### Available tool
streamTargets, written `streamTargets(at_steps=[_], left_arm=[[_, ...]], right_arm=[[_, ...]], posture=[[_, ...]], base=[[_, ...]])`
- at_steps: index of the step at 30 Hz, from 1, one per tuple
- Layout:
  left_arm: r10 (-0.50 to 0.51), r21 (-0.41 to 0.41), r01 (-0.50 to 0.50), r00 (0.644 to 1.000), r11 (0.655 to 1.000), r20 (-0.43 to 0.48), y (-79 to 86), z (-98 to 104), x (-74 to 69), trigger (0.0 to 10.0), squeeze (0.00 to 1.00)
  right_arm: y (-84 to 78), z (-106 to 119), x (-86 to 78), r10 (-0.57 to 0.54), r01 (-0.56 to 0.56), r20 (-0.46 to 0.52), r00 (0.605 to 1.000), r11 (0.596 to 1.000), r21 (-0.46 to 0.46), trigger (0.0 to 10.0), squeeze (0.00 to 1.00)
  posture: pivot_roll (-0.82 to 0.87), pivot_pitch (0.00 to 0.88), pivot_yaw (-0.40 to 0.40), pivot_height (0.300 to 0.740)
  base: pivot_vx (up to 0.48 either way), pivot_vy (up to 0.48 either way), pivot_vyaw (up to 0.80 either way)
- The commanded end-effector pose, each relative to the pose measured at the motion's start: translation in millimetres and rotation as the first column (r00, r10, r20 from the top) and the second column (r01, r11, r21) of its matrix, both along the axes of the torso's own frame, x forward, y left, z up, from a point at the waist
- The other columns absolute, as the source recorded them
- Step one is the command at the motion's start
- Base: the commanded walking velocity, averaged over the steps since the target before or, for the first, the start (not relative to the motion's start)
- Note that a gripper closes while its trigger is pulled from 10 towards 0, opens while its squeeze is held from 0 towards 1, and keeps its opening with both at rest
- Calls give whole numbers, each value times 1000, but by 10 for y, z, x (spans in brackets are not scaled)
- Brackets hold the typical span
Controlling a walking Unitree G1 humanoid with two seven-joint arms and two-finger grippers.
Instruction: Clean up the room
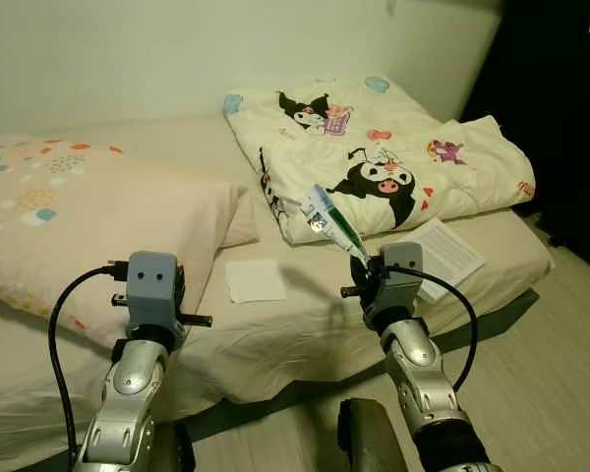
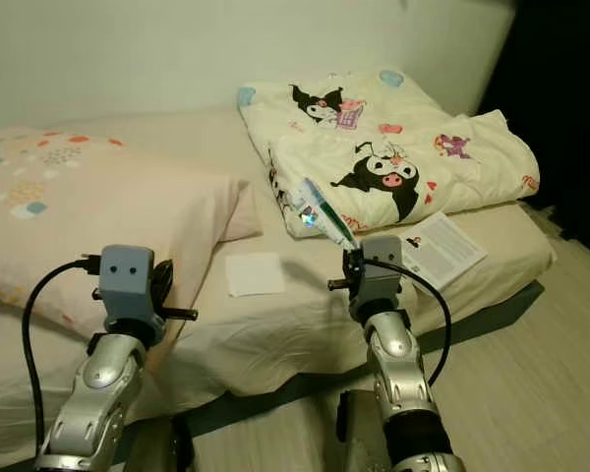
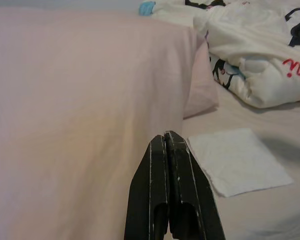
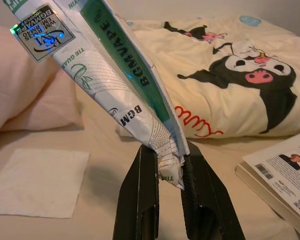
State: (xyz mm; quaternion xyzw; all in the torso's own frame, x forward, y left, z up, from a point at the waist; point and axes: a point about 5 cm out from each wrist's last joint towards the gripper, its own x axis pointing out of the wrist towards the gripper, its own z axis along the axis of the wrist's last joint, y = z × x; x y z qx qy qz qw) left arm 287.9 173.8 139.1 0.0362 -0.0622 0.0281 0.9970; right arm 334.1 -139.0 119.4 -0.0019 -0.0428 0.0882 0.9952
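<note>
The right hand [image 4: 169, 155] was clamped on a crinkly white and green wrapper [image 4: 110, 75], held up over the bed [image 1: 305, 324]. The left hand [image 3: 166, 145] was pressed together near a flat white paper square [image 3: 237, 160].

A crumpled white-and-green wrapper [image 4: 121, 82] stands tilted, its lower end pinched in the right tool [image 4: 169, 165]. A white paper square [image 1: 255, 279] lies flat on the bed [image 1: 305, 324], and a closed book [image 1: 444, 255] lies nearby
</note>
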Motion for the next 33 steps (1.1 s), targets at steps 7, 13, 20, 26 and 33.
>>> streamTargets(at_steps=[7,13,20,26,33], left_arm=[[12,12,-12,1000,1000,9,40,13,2,10000,0],[17,15,-17,1000,1000,7,50,11,9,10000,0],[32,17,-31,999,999,-19,80,-55,0,10000,0],[48,16,-47,999,999,-23,109,-71,-20,10000,0],[46,9,-45,999,999,-20,90,-86,-31,10000,0]], right_arm=[[-17,3,-6,8,-9,-8,1000,1000,-8,10000,0],[-21,9,-6,9,-9,-13,1000,1000,-12,10000,0],[-22,35,-5,16,-16,-15,1000,1000,-17,10000,0],[-22,32,-10,27,-28,-23,999,999,-22,10000,0],[28,53,-7,45,-45,-22,999,999,-22,10000,0]], posture=[[-40,97,-29,610],[-38,99,-32,630],[-42,104,-35,660],[-40,103,-42,690],[-43,98,-48,715]], base=[[0,0,0],[0,0,0],[0,0,0],[0,0,0],[0,0,0]])
